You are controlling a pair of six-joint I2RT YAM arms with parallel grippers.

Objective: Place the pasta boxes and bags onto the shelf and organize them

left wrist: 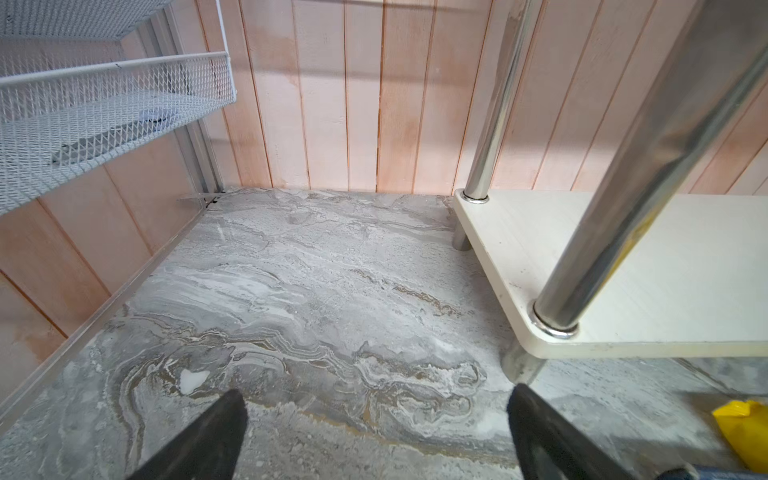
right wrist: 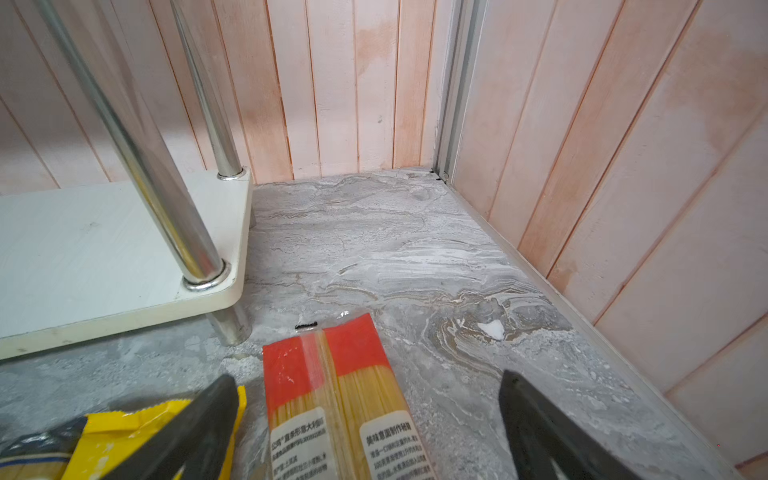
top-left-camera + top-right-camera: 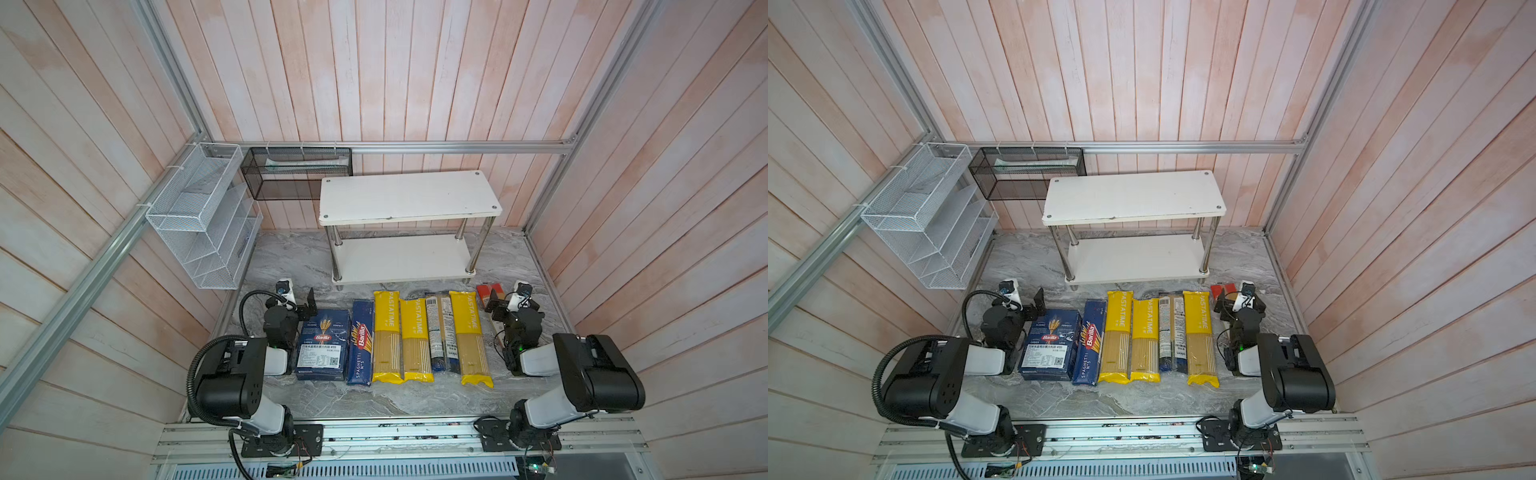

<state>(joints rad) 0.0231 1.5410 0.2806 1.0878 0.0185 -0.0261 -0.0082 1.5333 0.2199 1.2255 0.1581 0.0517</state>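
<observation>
Tabletop (image 3: 291, 262): grey marble with plank walls at 9, 12 and 3 o'clock. Your open room is the bare marble at 9 and 3 o'clock of the shelf, plus a strip at 6 o'clock of the pasta row.
Shelf (image 3: 407, 195): stands at 12 o'clock with its back edge near the wall. Both white boards show bare surface, and chrome posts stand at the corners.
White wire rack (image 3: 199, 216): hangs on the wall at 10 o'clock and overhangs that tabletop edge.
Black mesh basket (image 3: 291, 174): hangs on the rail at 11 o'clock, near the top board's corner.
Wide Barilla box (image 3: 322, 345): lies flat at the row's 9 o'clock end.
Yellow bags (image 3: 387, 336) (image 3: 415, 340) (image 3: 469, 338): three lie flat, running 12 to 6. Two touch each other, and their far ends stop just short of the shelf's front edge.
Narrow spaghetti box (image 3: 360, 349): lies between the wide box and the first yellow bag, just beside both.
Dark blue bag (image 3: 444, 332): lies between the second and third yellow bags.
Red bag (image 2: 332, 395): lies flat at the row's 3 o'clock end. Its end is near the shelf's front foot but apart from it.
Left gripper (image 1: 376, 392): sits at the wide box's 12 o'clock edge. You see its fingers spread wide, with only marble between them, holding nothing.
Right gripper (image 2: 368, 378): its fingers are spread wide over the red bag, which lies between them unpinched.
</observation>
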